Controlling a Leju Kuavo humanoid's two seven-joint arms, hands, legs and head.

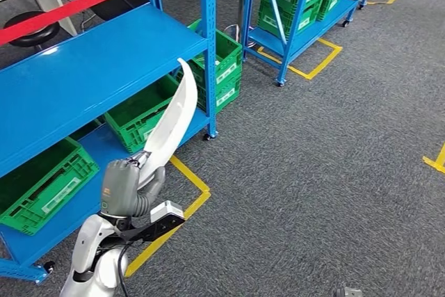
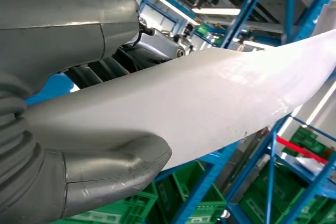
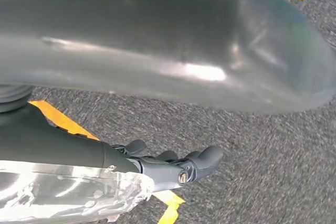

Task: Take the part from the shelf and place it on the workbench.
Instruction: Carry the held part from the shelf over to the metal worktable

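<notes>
- The left hand (image 1: pixel 123 187) grips the lower end of the white part (image 1: pixel 173 119), a long curved panel that rises from the fingers up and to the right, its rounded tip in front of the edge of the blue shelf (image 1: pixel 78 74).
- In the left wrist view the grey thumb (image 2: pixel 115 169) presses one face of the part (image 2: pixel 206 103) while the darker fingers (image 2: pixel 99 72) lie along the other face, so the panel is clamped between them and runs out past the fingertips.
- Beyond the fingertips of that hand, on the lower deck of the shelf, sit green crates: one (image 1: pixel 47 186) just beside the hand, another (image 1: pixel 139 113) behind the part, and a stacked pair (image 1: pixel 223 67) at the shelf's corner post.
- Under the left hand, yellow floor tape (image 1: pixel 183 196) marks a corner on the grey carpet (image 1: pixel 315 158).
- A second blue rack (image 1: pixel 299 12) with green crates stands well apart, far beyond the part's tip.
- The right hand (image 3: pixel 174 163) hangs over the carpet beside a strip of yellow tape; its dark fingers (image 3: pixel 206 157) lie close together and lightly curled, with nothing in them.
</notes>
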